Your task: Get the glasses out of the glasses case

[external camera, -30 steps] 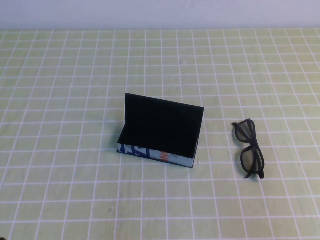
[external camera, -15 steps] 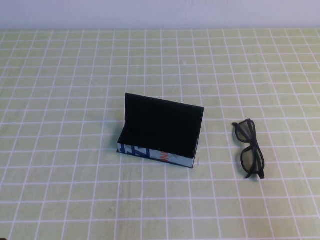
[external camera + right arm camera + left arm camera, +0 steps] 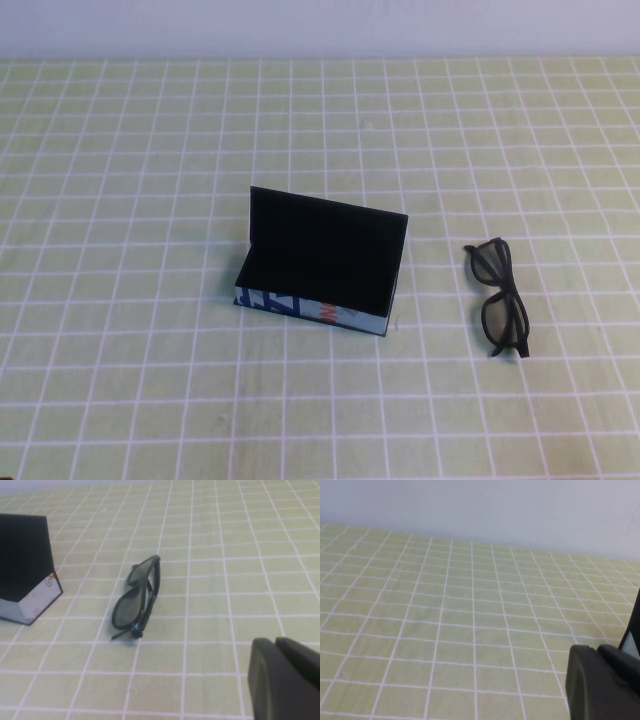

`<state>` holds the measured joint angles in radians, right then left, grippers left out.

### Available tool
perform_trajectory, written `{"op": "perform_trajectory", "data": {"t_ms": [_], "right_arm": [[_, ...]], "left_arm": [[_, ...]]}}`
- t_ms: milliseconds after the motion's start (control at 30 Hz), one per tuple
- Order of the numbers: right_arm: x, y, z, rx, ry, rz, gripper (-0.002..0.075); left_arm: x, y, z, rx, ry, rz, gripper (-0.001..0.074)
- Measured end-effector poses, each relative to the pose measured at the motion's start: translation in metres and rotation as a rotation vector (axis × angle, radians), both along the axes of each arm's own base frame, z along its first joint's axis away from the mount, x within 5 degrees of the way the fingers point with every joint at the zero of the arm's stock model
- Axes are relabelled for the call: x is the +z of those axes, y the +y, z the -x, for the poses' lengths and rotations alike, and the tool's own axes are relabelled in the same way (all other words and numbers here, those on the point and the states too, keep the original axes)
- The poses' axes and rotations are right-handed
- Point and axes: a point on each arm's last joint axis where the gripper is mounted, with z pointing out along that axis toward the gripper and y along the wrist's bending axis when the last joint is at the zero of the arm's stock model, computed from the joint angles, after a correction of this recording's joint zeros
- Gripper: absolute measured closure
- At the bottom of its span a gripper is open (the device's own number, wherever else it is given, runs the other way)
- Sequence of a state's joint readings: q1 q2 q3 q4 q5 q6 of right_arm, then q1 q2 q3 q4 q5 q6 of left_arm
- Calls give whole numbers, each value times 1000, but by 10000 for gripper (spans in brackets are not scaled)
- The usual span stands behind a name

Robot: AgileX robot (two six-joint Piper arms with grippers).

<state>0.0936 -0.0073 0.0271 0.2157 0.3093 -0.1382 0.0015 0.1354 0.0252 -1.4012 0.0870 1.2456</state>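
Glasses (image 3: 503,298) are out and lying on the green checked tablecloth (image 3: 120,200), folded, well apart from the glasses case (image 3: 322,262), on the robot's right of it. Case sits mid-table w/ its flap lid standing up, black interior showing, nothing visible inside. So by the look of it the task is basically done.

Neither arm shows in the high view. Left gripper (image 3: 605,682): only a dark chunk at the edge of the left wrist view, low over bare cloth; the fingers are together. Right gripper (image 3: 285,680): same story in the right wrist view, a dark block in the corner, hovering well back from the glasses (image 3: 136,600), w/ the case corner (image 3: 27,570) further off. Its fingers are together too; nothing seems to be held.

Risks from here, my read: 
- Right arm is the one closer to the specs. Any low sweep on the way back could clip the frame and skid it across the cloth, or snag a temple arm.
- Lid is propped upright w/ nothing holding it; a bump to the case or a tug on the cloth could flop it shut or tip the box.
- Cloth itself might drag under a low gripper and shift both items.
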Motion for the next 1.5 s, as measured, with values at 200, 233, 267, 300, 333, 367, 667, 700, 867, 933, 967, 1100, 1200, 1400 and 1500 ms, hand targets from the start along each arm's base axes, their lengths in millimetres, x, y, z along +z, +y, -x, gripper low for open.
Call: {"op": "perform_trajectory", "data": {"t_ms": [200, 233, 267, 300, 333, 367, 667, 700, 867, 933, 967, 1100, 1200, 1400, 1500], "right_arm": [[-2, 1, 0, 6, 18, -9, 743], [-2, 1, 0, 6, 18, -9, 743], [-2, 1, 0, 6, 19, -10, 743], [-2, 1, 0, 6, 19, -10, 743], [-2, 1, 0, 6, 19, -10, 743], [-2, 1, 0, 6, 19, -12, 743], [-2, 1, 0, 6, 19, -12, 743], [-2, 1, 0, 6, 19, -12, 743], [-2, 1, 0, 6, 19, -14, 743], [-2, 1, 0, 6, 19, -14, 743], [-2, 1, 1, 7, 19, -16, 743], [-2, 1, 1, 7, 19, -16, 743], [-2, 1, 1, 7, 19, -16, 743], [-2, 1, 1, 7, 21, -17, 743], [-2, 1, 1, 7, 21, -17, 743]], "left_arm": [[0, 0, 0, -2, 0, 0, 739], [0, 0, 0, -2, 0, 0, 739], [0, 0, 0, -2, 0, 0, 739], [0, 0, 0, -2, 0, 0, 739], [0, 0, 0, -2, 0, 0, 739], [0, 0, 0, -2, 0, 0, 739], [0, 0, 0, -2, 0, -2, 739], [0, 0, 0, -2, 0, -2, 739], [0, 1, 0, 16, -3, -5, 739], [0, 3, 0, 35, -7, -25, 739], [0, 3, 0, 34, -6, -51, 739], [4, 5, 0, 43, -7, -94, 739], [6, 7, 0, 71, -26, -117, 739], [3, 8, 6, 77, -62, -121, 739], [-2, 8, 10, 71, -27, -146, 739]]}}
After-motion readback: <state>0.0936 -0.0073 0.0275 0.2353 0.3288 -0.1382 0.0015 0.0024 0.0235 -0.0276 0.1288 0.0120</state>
